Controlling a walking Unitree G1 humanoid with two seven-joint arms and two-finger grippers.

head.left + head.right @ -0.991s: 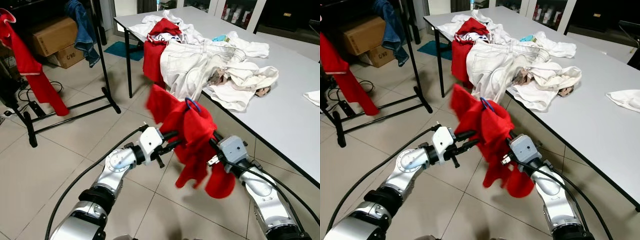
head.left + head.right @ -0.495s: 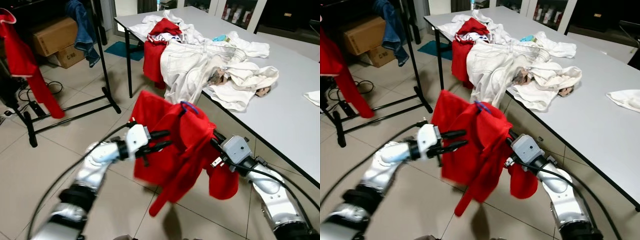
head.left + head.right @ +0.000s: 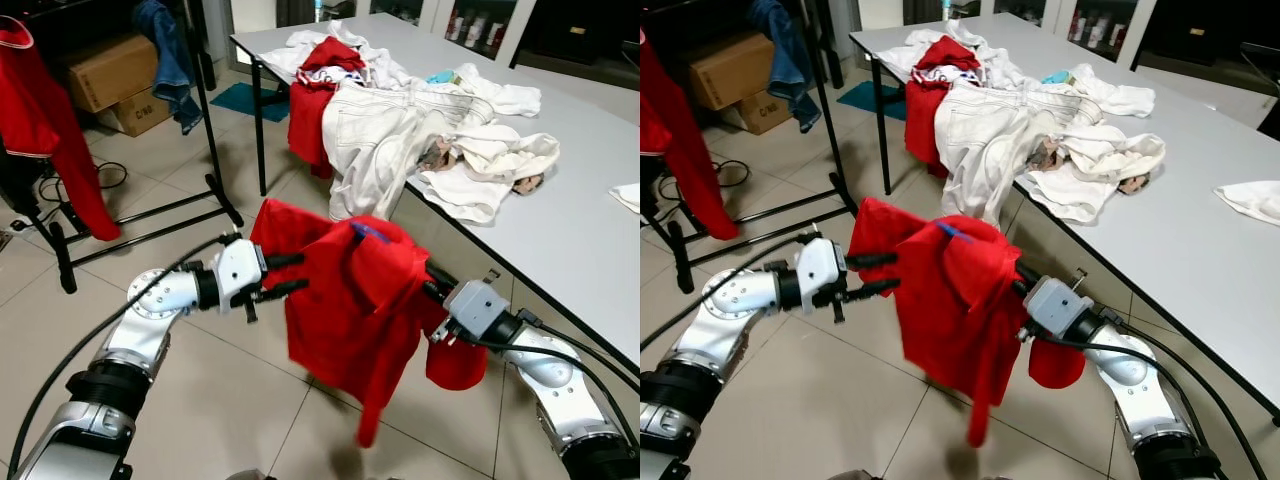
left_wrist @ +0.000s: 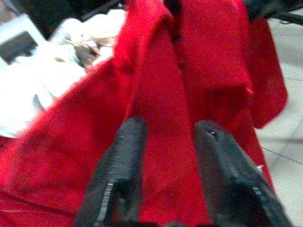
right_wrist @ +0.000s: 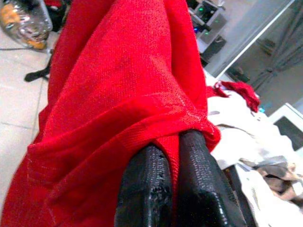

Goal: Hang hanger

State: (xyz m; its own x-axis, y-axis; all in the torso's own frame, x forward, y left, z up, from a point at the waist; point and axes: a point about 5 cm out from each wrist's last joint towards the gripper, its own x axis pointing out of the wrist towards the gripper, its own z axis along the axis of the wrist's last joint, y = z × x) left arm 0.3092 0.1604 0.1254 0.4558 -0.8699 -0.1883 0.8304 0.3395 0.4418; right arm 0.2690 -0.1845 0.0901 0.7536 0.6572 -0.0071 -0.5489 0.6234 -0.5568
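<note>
- On the far left, a rack (image 3: 205, 120) stands on the tiled floor, with a red garment (image 3: 45, 120) and jeans (image 3: 168, 55) hanging from it; boxes (image 3: 110, 75) sit behind.
- The left gripper (image 3: 290, 275) reaches toward the shirt (image 3: 350, 300) held at centre. Its jaws are parted, the tips at the cloth's edge and closed on nothing.
- The shirt is draped in mid-air between the two arms, above the floor and near the table (image 3: 560, 230). A blue hook (image 3: 368, 232) peeks from its top fold; I take it for the hanger's.
- The right gripper (image 5: 170, 156) has its fingers pinched tight on a fold of the shirt and bears its weight.
- Judgement: to hang it well, keep the right hold firm, free the hook from the cloth with the left gripper, then carry it to the rack and set the hook over the rail.
- The eye views show the rack, the table and its heap of clothes (image 3: 420, 130). The right wrist view shows the pinch closely, and the left wrist view shows the gap between its fingers (image 4: 120, 165) with cloth beyond.
</note>
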